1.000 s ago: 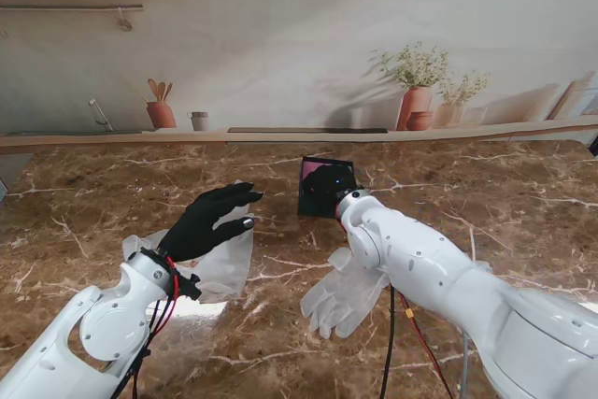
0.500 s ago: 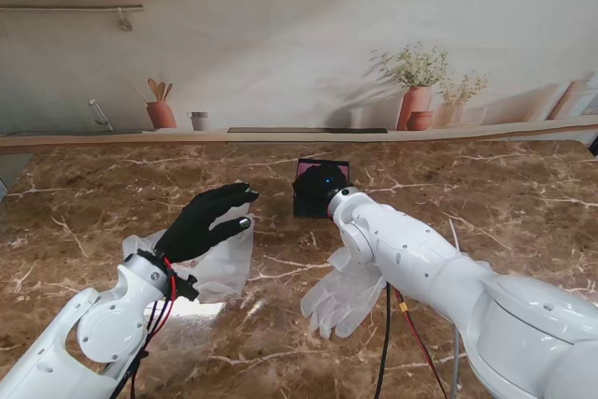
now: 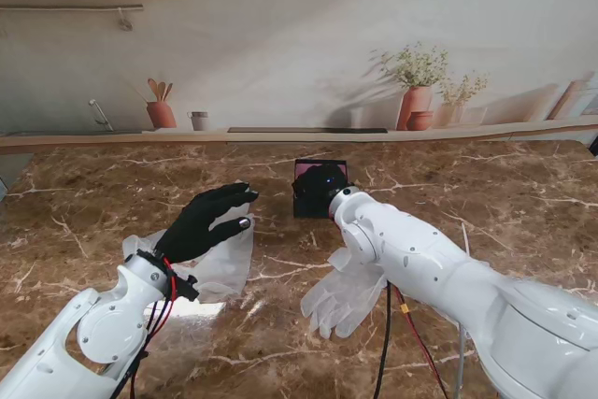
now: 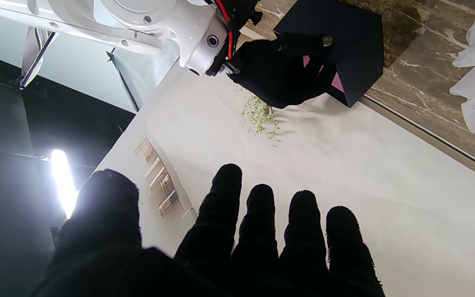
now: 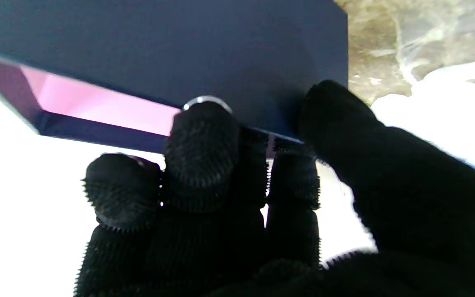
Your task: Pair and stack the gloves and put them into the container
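The right robot hand (image 3: 322, 186) gripped the box (image 3: 323, 170) wall at the table's (image 3: 486, 193) 12 o'clock; the left robot hand (image 3: 210, 220) hovered empty, fingers spread, above one glove (image 3: 224, 263), another glove (image 3: 344, 296) at 5 o'clock.

The stand view is evenly lit and sharp, with a glare patch on the table (image 3: 192, 309). The left wrist view holds a blown-out lamp (image 4: 62, 181). The right wrist view is blurred and overexposed.

Stand cam looks down over table; wrist cams (both flipped) sit close behind fingers, all three catching dark container (image 3: 322, 184).
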